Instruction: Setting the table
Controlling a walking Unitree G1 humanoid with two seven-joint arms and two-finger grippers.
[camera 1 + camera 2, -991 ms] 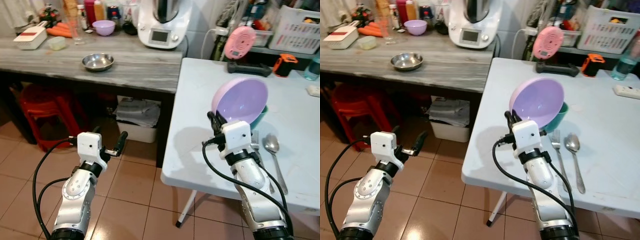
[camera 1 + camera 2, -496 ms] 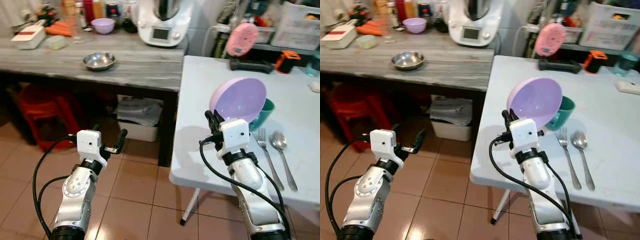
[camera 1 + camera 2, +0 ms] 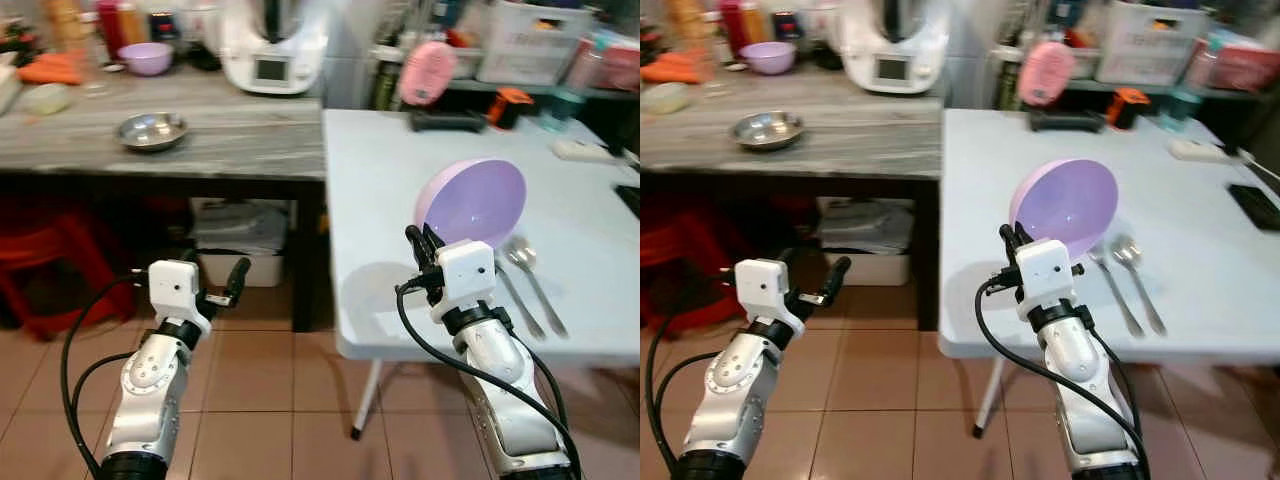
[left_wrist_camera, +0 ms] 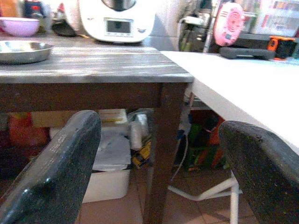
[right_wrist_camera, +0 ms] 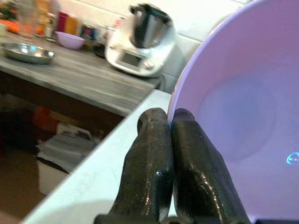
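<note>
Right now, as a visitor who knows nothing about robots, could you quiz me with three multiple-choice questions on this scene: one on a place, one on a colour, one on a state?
1. Where does the steel bowl sit?
A. On the grey wooden counter
B. On the white table
C. On the floor

2. What colour is the bowl in the right gripper?
A. Green
B. Lilac
C. Red

3. How are the left gripper's fingers?
A. Shut on a spoon
B. Shut on a cup
C. Open, holding nothing

Answers:
1. A: it rests on the grey wooden counter, left of the white table.
2. B: the tilted bowl is pale purple inside.
3. C: the left wrist view shows both fingers wide apart with the room between them.
</note>
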